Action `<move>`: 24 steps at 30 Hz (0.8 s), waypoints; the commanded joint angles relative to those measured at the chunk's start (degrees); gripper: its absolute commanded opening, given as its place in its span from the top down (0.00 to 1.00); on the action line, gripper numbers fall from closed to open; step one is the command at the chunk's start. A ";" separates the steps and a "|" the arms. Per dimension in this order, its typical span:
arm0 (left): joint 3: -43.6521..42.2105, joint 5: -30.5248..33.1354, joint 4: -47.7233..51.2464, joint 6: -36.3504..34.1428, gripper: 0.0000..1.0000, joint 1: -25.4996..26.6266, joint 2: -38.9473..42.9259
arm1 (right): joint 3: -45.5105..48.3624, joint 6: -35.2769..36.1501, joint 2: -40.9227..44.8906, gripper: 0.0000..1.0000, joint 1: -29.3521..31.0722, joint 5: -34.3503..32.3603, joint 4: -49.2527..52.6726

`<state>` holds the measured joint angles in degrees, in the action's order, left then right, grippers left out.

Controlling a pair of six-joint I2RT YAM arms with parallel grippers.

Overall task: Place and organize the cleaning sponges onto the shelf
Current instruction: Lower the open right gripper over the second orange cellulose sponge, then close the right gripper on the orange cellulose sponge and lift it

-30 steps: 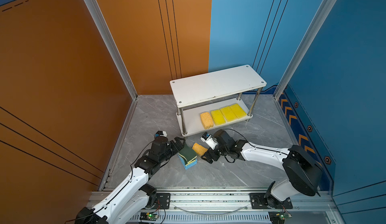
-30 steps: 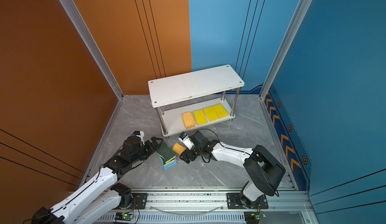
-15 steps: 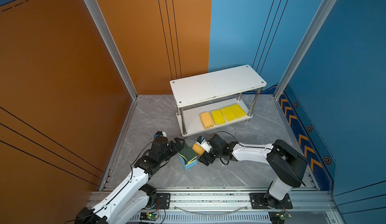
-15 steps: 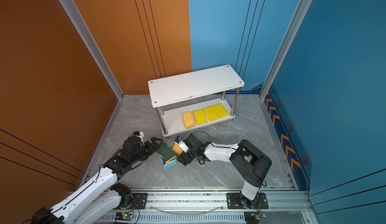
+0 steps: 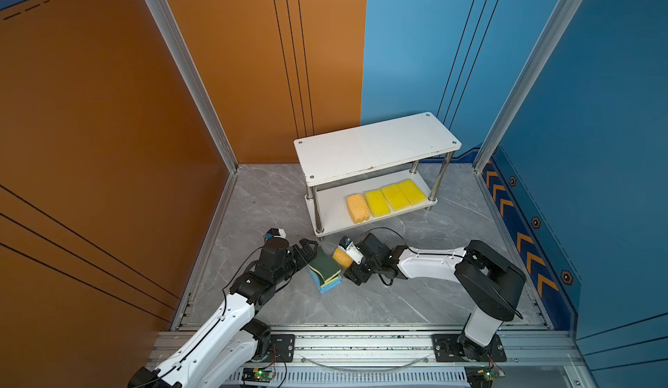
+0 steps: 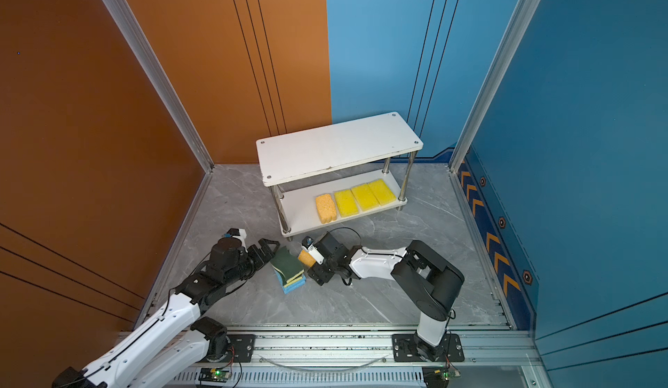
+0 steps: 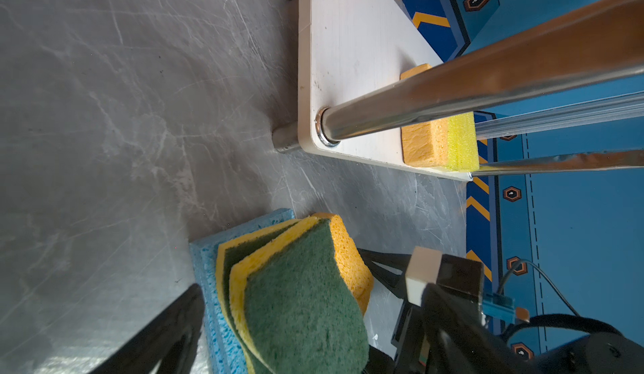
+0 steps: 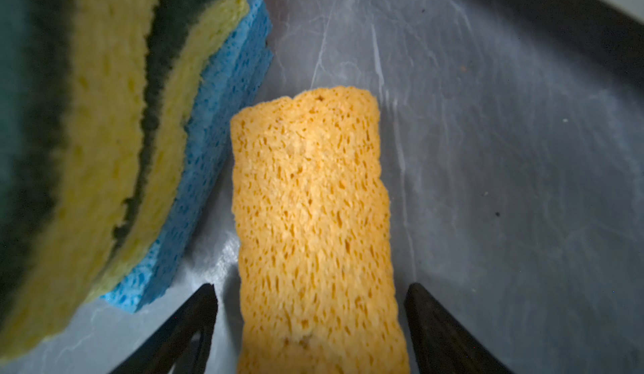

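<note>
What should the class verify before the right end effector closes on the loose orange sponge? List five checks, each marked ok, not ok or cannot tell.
1. The orange sponge lies between the right end effector jaws: ok.
2. The jaws touch that sponge: not ok; a gap shows on each side.
3. That sponge is clear of the stack: cannot tell; they sit very close.
4. The shelf has bare room on its lower board: ok.
5. The left end effector is open and holds nothing: ok.
</note>
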<state>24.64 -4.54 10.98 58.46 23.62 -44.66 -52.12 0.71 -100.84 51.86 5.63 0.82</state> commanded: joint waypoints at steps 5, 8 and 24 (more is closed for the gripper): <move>-1.99 -0.11 0.27 -0.17 0.02 -1.54 0.85 | -3.76 -0.35 -1.81 0.27 -0.16 -2.37 0.91; -1.72 -0.98 0.28 -0.51 0.02 -2.16 0.38 | -3.84 -0.53 -1.82 0.30 -0.18 -2.92 1.35; -2.29 -1.42 -2.02 -0.18 0.02 -2.90 0.24 | -3.88 -0.36 -2.54 0.38 -0.81 -2.25 2.85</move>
<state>23.20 -5.04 9.89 58.50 21.26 -44.36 -54.94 0.60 -102.28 51.35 4.21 1.52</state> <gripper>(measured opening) 0.976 0.626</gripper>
